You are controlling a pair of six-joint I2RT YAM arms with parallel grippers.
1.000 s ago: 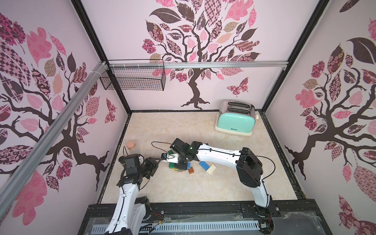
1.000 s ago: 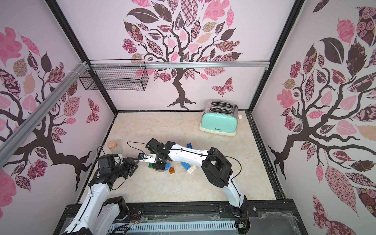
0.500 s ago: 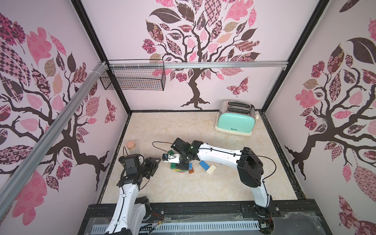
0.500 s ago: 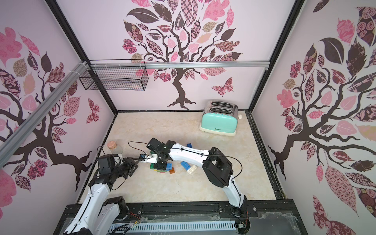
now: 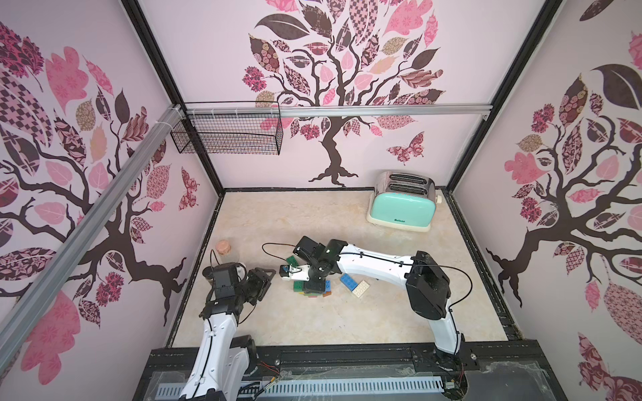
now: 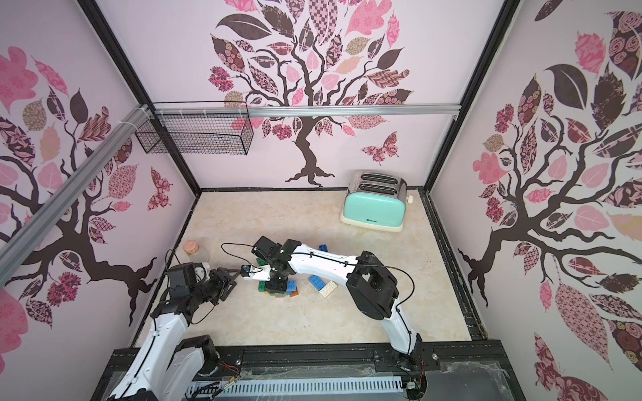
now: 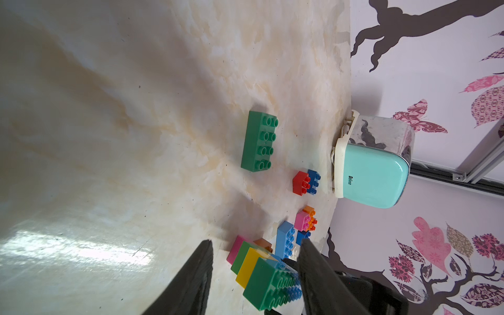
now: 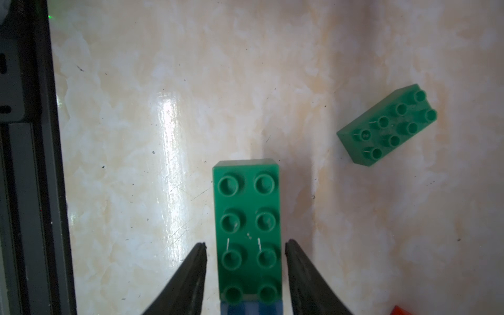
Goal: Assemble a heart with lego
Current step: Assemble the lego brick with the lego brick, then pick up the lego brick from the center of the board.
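Observation:
A small stack of lego (image 5: pixel 312 291) (image 6: pixel 278 291) sits mid-table, with pink, green and yellow layers (image 7: pixel 245 261) under it. Its top layer is a green oblong brick (image 8: pixel 248 215) end to end with a blue one (image 8: pixel 251 308). My right gripper (image 8: pixel 245 242) (image 5: pixel 314 283) points down over this stack. It is open, with a thin gap between each finger and the green brick. My left gripper (image 7: pixel 255 240) (image 5: pixel 267 276) is open and empty, just left of the stack and apart from it.
A loose green brick (image 8: pixel 387 125) (image 7: pixel 259 144) lies behind the stack. Blue (image 5: pixel 348 280) and white (image 5: pixel 361 288) bricks lie right of it, red (image 7: pixel 301 182) and pink (image 7: pixel 301 220) ones further on. A mint toaster (image 5: pixel 403 206) stands back right, a cork-lidded jar (image 5: pixel 225 248) at the left wall.
My right gripper has opened and let go of the green brick on top of the stack. The left arm has hardly moved.

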